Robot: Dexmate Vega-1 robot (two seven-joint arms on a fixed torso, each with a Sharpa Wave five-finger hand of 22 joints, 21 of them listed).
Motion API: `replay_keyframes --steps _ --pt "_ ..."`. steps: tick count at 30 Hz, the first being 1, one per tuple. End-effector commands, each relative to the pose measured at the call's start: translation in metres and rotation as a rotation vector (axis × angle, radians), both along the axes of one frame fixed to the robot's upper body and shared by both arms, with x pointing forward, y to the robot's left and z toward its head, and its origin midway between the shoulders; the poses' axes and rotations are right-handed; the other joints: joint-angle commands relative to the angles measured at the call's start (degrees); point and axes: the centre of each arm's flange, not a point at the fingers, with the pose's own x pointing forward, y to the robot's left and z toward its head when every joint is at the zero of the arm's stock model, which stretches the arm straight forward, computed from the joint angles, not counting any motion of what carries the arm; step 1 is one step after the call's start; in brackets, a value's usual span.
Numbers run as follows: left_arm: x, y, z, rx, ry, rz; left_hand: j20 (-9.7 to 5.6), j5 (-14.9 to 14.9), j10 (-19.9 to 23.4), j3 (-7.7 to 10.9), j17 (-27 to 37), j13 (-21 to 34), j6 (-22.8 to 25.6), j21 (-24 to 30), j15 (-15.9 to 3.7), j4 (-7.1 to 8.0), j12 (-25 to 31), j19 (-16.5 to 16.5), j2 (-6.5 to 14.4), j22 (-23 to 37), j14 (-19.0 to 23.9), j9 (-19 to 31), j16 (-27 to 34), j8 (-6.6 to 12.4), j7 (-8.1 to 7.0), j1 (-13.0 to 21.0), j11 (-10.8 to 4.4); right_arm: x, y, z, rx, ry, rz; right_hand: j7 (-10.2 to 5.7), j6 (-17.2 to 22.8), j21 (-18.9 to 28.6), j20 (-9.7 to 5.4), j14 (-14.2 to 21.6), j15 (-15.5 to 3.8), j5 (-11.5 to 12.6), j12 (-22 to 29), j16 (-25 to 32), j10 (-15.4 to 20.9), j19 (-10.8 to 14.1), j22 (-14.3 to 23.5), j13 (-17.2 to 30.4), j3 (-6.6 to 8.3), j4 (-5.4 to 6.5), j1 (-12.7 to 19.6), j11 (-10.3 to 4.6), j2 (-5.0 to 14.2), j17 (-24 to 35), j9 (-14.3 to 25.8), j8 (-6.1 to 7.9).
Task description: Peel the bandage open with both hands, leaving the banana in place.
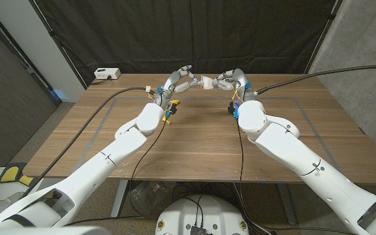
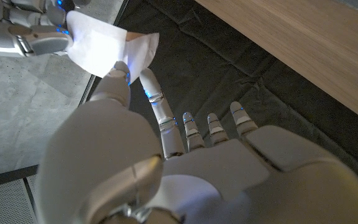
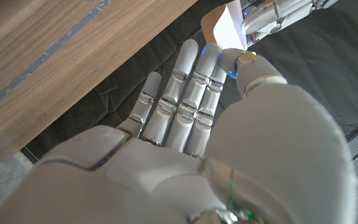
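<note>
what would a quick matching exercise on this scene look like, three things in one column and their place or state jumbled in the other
Column one:
1. bandage
2. left hand
3. white box

Column two:
a. sits at the table's far left corner
b. held up in the air between both hands
c. is open at one side of the white wrapper, across from the right hand

Pairs: 1-b, 2-c, 3-a
</note>
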Motion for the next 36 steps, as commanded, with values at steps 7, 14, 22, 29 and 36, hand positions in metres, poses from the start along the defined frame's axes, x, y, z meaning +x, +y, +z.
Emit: replay_keyframes --steps 7,14,22,29,36 --pt "0.008 -0.001 0.002 -0.054 0.024 0.036 0.2 -0.3 1.0 0.38 -0.4 -0.3 -6.5 0.8 -0.23 1.41 -0.6 0.8 0.6 0.1 1.3 -5.7 -0.5 -6.49 1.78 -0.8 -0.46 0.004 0.0 0.005 -0.019 -0.021 0.019 2.06 2.9 1.3 -0.07 -0.3 -4.38 0.5 -0.2 0.1 -0.2 -0.3 0.1 0.4 0.69 0.18 -0.2 -0.35 0.18 0.3 10.6 3.07" --pt "0.008 -0.003 0.002 -0.043 0.049 0.057 0.17 -0.3 1.8 0.49 -0.6 -0.5 -9.2 1.0 -0.14 1.75 -0.6 1.2 1.0 0.0 1.7 -9.0 -1.0 -10.3 4.34 -1.2 -0.84 0.004 -0.002 0.004 -0.008 -0.031 0.024 2.01 2.8 1.8 -0.19 -0.4 -4.43 0.6 -0.3 0.1 -0.2 -0.5 0.1 0.7 0.89 0.21 -0.3 -0.33 0.19 0.4 10.6 3.08" --pt "0.006 -0.008 0.003 -0.01 0.078 0.089 0.21 -0.4 2.4 0.13 -0.8 -0.8 -10.1 1.2 0.01 1.9 -0.7 1.5 0.7 -0.1 2.2 -12.4 -1.4 -13.62 3.76 -1.8 -1.41 0.001 -0.005 0.002 0.001 -0.053 0.025 1.97 2.9 2.4 -0.19 -0.5 -4.49 0.8 -0.3 0.1 -0.1 -0.8 0.0 1.0 1.07 0.16 -0.4 -0.42 0.1 0.5 10.5 3.09" --pt "0.002 -0.013 0.003 -0.014 0.076 0.108 0.18 -0.1 3.6 -0.26 -1.0 -1.0 -7.2 1.2 0.54 1.38 -0.5 1.6 -0.1 -0.2 2.5 -14.0 -1.6 -13.98 3.66 -1.3 -1.47 -0.002 -0.008 0.001 0.001 -0.064 0.031 1.94 2.9 2.9 -0.25 -0.5 -4.61 0.9 -0.4 0.1 0.0 -0.9 0.0 1.2 1.23 0.13 -0.4 -0.4 0.09 0.7 10.5 3.12" --pt "0.0 -0.018 0.001 -0.052 0.059 0.095 0.12 0.0 6.3 0.05 -1.1 -1.1 -4.8 1.8 -0.57 0.92 0.2 2.7 0.1 -0.2 4.2 -15.6 -1.2 -14.54 3.09 -0.3 -2.87 -0.009 -0.007 0.002 -0.013 -0.075 0.045 1.96 2.8 3.4 -0.36 -0.6 -4.69 1.0 -0.5 0.1 -0.1 -0.9 -0.1 1.4 1.37 0.14 -0.5 -0.5 0.06 0.8 10.5 3.17"
